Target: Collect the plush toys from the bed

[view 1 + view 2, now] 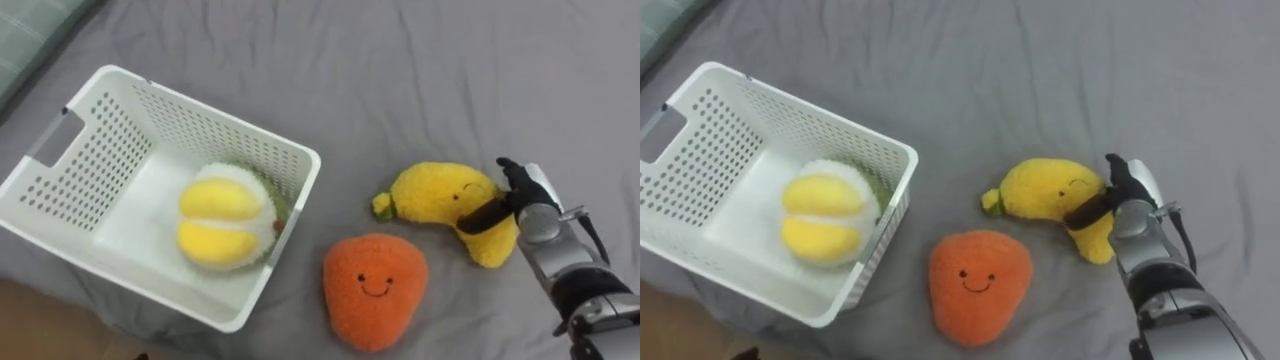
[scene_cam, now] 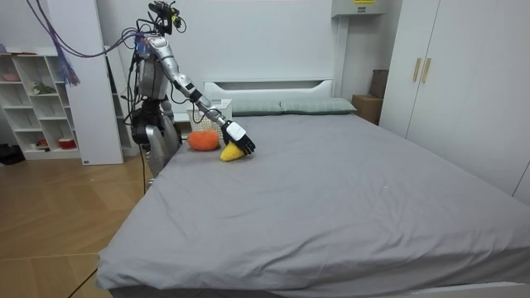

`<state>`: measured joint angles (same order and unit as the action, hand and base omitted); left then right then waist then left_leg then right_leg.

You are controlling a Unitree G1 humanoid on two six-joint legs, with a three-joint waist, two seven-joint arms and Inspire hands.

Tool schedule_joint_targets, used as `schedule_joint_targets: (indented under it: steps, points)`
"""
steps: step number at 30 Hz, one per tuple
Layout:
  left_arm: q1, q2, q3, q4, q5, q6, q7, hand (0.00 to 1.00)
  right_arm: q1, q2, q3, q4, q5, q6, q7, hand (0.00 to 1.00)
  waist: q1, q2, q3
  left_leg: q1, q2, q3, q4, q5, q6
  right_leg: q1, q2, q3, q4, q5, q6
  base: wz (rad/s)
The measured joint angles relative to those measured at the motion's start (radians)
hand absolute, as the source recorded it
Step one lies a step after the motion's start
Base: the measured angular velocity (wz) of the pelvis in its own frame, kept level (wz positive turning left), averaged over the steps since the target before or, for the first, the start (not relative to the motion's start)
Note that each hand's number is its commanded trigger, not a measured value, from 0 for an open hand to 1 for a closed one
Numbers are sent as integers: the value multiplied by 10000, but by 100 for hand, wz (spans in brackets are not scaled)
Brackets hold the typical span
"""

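A yellow banana plush (image 1: pixel 440 195) (image 1: pixel 1045 190) lies on the grey bed, right of centre. My right hand (image 1: pixel 512 195) (image 1: pixel 1118 195) is at its right end, thumb and fingers still open. An orange smiling plush (image 1: pixel 373 288) (image 1: pixel 978 283) lies just in front of the banana. A white perforated basket (image 1: pixel 60 175) (image 1: pixel 680 140) stands at the left and holds a yellow-and-white plush (image 1: pixel 222 217) (image 1: pixel 823 213). In the room view I stand at the bedside by the headboard end, right arm stretched out over the mattress to the banana plush (image 2: pixel 232 152).
The grey bed sheet (image 1: pixel 420 80) stretches wide beyond the toys. A greenish pillow (image 1: pixel 30 35) shows at the top left corner. The bed's near edge and wooden floor (image 1: pixel 40 325) lie at the lower left. White shelves (image 2: pixel 41 108) and wardrobes (image 2: pixel 464 74) stand around the room.
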<state>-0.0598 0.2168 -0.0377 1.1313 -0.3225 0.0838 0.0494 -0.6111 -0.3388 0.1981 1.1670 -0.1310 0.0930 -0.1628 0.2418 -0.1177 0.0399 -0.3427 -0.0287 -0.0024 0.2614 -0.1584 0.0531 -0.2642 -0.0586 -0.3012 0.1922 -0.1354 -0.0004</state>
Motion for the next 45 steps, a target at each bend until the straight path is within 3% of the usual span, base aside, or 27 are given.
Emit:
schedule_joint_targets:
  steps: [4,5,6,7,8,9,14,33,40,42,45]
  points:
    - [-209,0,-379,293,-13,-106,1,0,-6,-114,72,14,162,-168,-99,1,109,17,43,-298,23,-97,-13,14,-8,-464,-6,-33,266,-11,-1,-2]
    - [-210,2,-401,333,-11,-139,1,0,-7,-122,71,13,109,-217,-101,14,116,13,72,-291,25,-284,-17,15,-9,-630,-11,-36,458,-27,-5,-8]
    - [-213,6,-400,362,-10,-182,1,0,-7,-129,70,13,73,-270,-102,49,125,4,88,-290,27,-386,-18,16,-11,-706,-21,-38,573,-43,-13,-12]
    - [-222,10,-399,362,-11,-215,1,0,-19,-160,70,5,12,-342,-127,65,112,5,140,-292,11,-549,-18,16,-11,-746,-70,-50,623,-52,-26,-11]
    - [-253,8,-399,357,-12,-222,1,0,-45,-199,70,5,-57,-365,-208,89,107,4,178,-325,-10,-574,-24,14,-15,-696,-105,-66,607,-50,-27,-10]
    - [-275,8,-399,353,-11,-229,2,0,-75,-211,70,6,-65,-365,-251,100,99,19,204,-337,-12,-565,-29,13,-15,-705,-111,-80,609,-48,-29,-8]
    - [-383,20,-433,347,-23,-408,1,0,-154,-244,93,47,-57,-364,-346,100,98,30,228,-449,-22,-545,-39,13,-16,-800,-127,-88,610,-47,-29,-1]
    - [-374,-47,-669,302,-785,-420,3,0,-195,-253,162,353,59,-492,-556,100,123,250,205,-500,-30,-551,-26,36,-47,-826,-160,-284,598,-50,-27,0]
    - [-96,10,-629,268,-537,-422,0,0,-159,-257,288,-478,-666,-480,-530,100,22,267,188,88,-16,-270,-44,36,-47,-278,-165,-245,547,-50,-27,-7]
    - [-8,24,-620,272,-492,-412,1,0,-78,-265,377,-954,-670,-463,-514,100,-22,256,141,369,-23,-224,-55,36,-48,36,-159,-220,444,-49,-26,0]
    - [282,25,-412,215,-113,-386,2,0,493,-268,351,-2350,-717,-454,-494,100,-199,249,0,903,-18,-189,-134,36,-48,556,-153,-190,407,-50,-25,3]
